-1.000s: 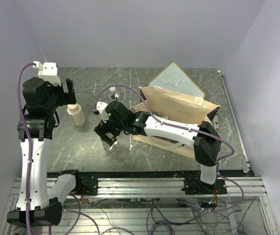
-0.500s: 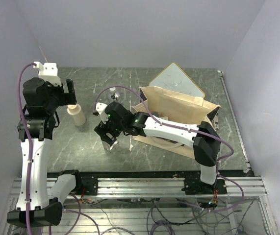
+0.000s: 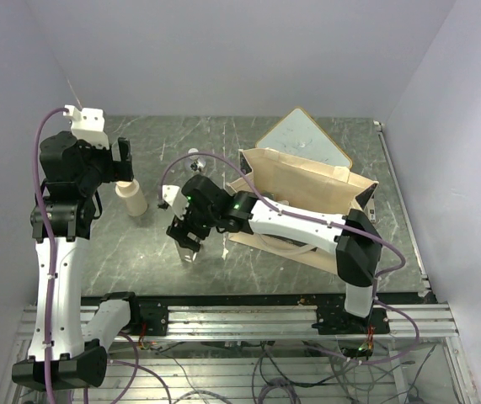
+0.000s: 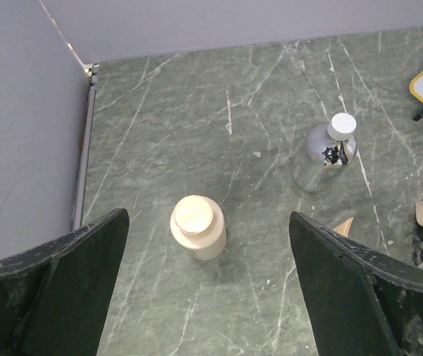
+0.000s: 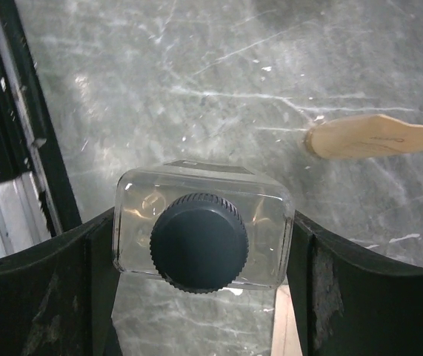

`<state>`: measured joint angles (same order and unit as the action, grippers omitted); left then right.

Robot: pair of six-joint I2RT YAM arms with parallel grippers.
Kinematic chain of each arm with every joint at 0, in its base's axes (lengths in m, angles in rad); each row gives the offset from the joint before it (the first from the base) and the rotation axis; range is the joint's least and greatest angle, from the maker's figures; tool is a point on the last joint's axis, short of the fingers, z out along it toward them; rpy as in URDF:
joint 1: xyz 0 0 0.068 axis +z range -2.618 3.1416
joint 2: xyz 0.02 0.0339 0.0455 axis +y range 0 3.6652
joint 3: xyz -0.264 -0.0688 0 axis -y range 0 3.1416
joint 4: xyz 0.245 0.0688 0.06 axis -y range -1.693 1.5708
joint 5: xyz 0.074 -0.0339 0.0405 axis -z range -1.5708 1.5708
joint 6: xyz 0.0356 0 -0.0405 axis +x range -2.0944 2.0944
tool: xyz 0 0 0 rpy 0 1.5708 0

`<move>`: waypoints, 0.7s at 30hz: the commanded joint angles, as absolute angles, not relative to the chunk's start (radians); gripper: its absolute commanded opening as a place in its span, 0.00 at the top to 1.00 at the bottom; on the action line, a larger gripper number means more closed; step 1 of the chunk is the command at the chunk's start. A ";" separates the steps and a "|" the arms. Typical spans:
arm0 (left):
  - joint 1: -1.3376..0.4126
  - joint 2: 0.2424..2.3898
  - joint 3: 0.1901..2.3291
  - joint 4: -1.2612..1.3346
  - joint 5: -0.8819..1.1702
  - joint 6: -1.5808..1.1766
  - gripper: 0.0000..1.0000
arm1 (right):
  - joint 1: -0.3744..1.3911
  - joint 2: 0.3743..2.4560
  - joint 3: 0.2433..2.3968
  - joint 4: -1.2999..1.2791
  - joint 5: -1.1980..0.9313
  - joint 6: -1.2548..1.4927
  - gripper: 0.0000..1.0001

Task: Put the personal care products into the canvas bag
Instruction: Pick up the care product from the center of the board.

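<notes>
**Top view:** the right gripper (image 3: 187, 244) is lowered left of the bag (image 3: 307, 181), toward the table's (image 3: 139, 269) near edge.

**Left wrist view:** the left gripper's (image 4: 207, 216) jaws are spread wide, and the jar (image 4: 196, 226) is seen below between them, untouched.

**Right wrist view:** the upright bottle (image 5: 200, 237) is pinched at both sides.

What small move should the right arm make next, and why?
Probably lift the clear black-capped bottle with the right tool. Its fingers flank both sides, they have closed on the bottle, and the bottle stands on the table.
</notes>
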<state>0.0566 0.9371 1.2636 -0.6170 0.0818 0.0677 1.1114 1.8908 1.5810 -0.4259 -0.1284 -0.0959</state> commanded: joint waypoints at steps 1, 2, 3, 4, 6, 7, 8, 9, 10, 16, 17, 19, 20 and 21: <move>0.073 0.948 1.268 -0.585 0.146 0.101 0.00 | 1.115 1.785 1.595 -0.448 -0.242 -0.233 0.98; 0.073 0.953 1.270 -0.588 0.159 0.105 0.00 | 1.116 1.771 1.593 -0.457 -0.269 -0.256 1.00; 0.072 0.956 1.272 -0.590 0.170 0.108 0.00 | 1.115 1.759 1.591 -0.466 -0.292 -0.283 1.00; 0.072 0.960 1.272 -0.590 0.182 0.110 0.00 | 1.115 1.745 1.590 -0.475 -0.315 -0.303 1.00; 0.072 0.962 1.269 -0.589 0.206 0.115 0.00 | 1.115 1.721 1.589 -0.502 -0.360 -0.351 1.00; 0.072 0.961 1.267 -0.588 0.217 0.117 0.00 | 1.114 1.711 1.591 -0.516 -0.382 -0.373 1.00; 0.073 0.961 1.265 -0.588 0.232 0.122 0.00 | 1.114 1.701 1.591 -0.528 -0.402 -0.395 1.00; 0.073 0.962 1.262 -0.588 0.242 0.127 0.00 | 1.114 1.689 1.592 -0.543 -0.421 -0.418 1.00; 0.073 0.960 1.261 -0.588 0.251 0.132 0.00 | 1.112 1.676 1.592 -0.555 -0.436 -0.439 1.00; 0.073 0.960 1.253 -0.574 0.340 0.134 0.01 | 1.097 1.628 1.631 -0.649 -0.523 -0.517 1.00; 0.072 0.961 1.253 -0.569 0.356 0.130 0.02 | 1.091 1.620 1.643 -0.665 -0.537 -0.524 1.00; 0.071 0.969 1.257 -0.565 0.389 0.123 0.03 | 1.082 1.608 1.678 -0.705 -0.561 -0.542 1.00; 0.071 0.975 1.259 -0.565 0.400 0.118 0.03 | 1.077 1.602 1.697 -0.722 -0.569 -0.547 1.00; 0.072 0.981 1.264 -0.564 0.410 0.116 0.04 | 1.071 1.596 1.716 -0.739 -0.575 -0.554 1.00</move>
<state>0.0578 0.9672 1.2583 -0.6121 0.3134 0.1230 1.0939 1.6768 1.6043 -0.7307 -0.4858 -0.4911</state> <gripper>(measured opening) 0.970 0.755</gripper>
